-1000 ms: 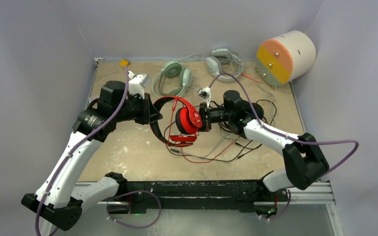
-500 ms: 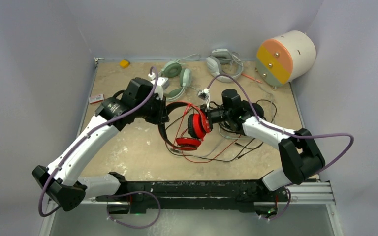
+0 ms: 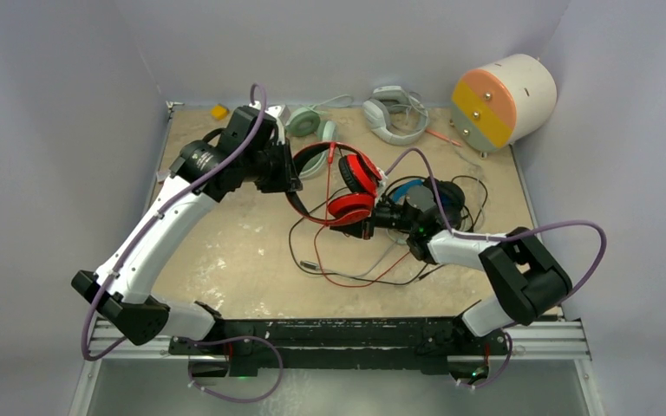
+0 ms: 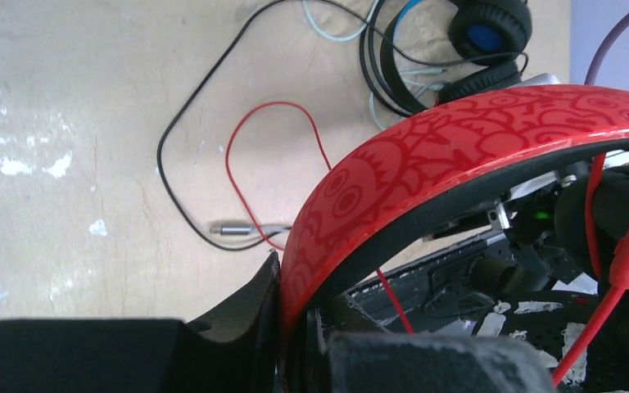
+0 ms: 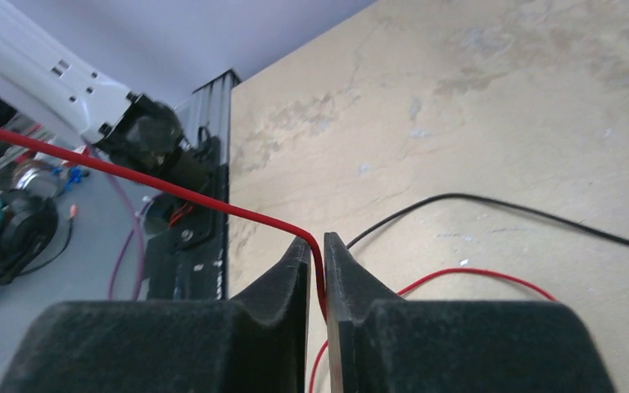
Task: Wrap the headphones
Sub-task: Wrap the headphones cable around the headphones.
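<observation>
Probably a robotics lab — plain grey enclosure walls (image 3: 355, 43), scuffed tan table (image 3: 225, 256), aluminium mounting rail (image 3: 564, 347).

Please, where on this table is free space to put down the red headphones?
The widest bare patch is the near-left of the table, bordered by the left arm, the front rail and the loose cables. The centre-right is crowded: cables tangle around the black-and-blue headset. The back edge holds the mint headset and the grey-white headset.

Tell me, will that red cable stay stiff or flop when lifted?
Probably floppy: the red cable kinks at the right gripper, jaws shut, and lies in loose loops. Likely light, being thin. May tangle with the black cable.
</observation>
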`<control>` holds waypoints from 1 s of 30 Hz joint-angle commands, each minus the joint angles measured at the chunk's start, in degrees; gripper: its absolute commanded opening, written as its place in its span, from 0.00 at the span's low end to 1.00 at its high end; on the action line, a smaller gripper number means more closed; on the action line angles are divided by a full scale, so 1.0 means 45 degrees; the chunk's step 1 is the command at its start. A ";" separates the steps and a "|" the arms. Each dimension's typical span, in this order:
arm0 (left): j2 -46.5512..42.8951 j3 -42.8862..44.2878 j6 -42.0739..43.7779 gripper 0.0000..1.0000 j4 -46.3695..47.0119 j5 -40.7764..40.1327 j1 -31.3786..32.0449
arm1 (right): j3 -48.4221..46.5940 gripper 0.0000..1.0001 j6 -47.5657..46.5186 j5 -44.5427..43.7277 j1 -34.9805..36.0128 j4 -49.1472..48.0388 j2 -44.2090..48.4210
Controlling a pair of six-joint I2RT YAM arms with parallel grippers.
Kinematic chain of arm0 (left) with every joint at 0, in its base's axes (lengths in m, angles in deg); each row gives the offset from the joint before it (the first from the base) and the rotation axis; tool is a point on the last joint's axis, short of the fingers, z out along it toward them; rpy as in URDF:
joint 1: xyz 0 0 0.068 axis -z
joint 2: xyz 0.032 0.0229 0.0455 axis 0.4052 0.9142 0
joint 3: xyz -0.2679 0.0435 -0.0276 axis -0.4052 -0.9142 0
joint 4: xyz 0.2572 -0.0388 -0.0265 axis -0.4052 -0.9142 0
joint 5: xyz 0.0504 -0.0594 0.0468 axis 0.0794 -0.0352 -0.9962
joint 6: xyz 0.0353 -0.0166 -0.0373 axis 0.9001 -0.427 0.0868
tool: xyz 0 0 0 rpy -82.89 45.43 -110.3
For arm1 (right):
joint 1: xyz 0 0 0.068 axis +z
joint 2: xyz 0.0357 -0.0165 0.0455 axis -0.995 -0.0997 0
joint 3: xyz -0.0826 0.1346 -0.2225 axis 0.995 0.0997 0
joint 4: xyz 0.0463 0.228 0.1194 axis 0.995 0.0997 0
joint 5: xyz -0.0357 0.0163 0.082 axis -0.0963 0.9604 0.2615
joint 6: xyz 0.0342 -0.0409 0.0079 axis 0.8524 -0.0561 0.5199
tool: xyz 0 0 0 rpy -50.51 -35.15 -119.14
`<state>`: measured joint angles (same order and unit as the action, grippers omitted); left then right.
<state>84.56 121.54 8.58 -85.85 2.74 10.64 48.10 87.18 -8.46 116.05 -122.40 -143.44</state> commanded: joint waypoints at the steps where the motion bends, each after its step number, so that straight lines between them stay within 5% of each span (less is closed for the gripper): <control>1: -0.0159 0.0925 -0.1202 0.00 -0.0486 0.0489 0.0061 | 0.0369 0.14 -0.0307 -0.1451 0.0111 -0.2725 -0.0450; 8: 0.0032 0.1541 -0.1365 0.00 -0.0691 0.0595 0.0058 | 0.0945 0.32 -0.1648 -0.2093 0.0644 -0.2902 -0.0449; 12: 0.0391 0.1776 -0.1489 0.00 -0.0795 0.0964 0.0076 | 0.1295 0.59 -0.2381 -0.2783 0.0929 -0.3160 -0.0307; 23: 0.0800 0.2778 -0.1629 0.00 -0.1505 0.1007 0.0041 | 0.1421 0.79 -0.5239 -0.3409 0.2373 -0.2368 0.0130; 30: 0.0803 0.2854 -0.1556 0.00 -0.1518 0.1413 0.0053 | 0.2161 0.80 -0.6264 -0.4770 0.2802 -0.4860 -0.0512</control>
<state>89.19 131.66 3.07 -94.26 6.00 10.73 56.39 64.71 -25.09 128.05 -135.31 -144.40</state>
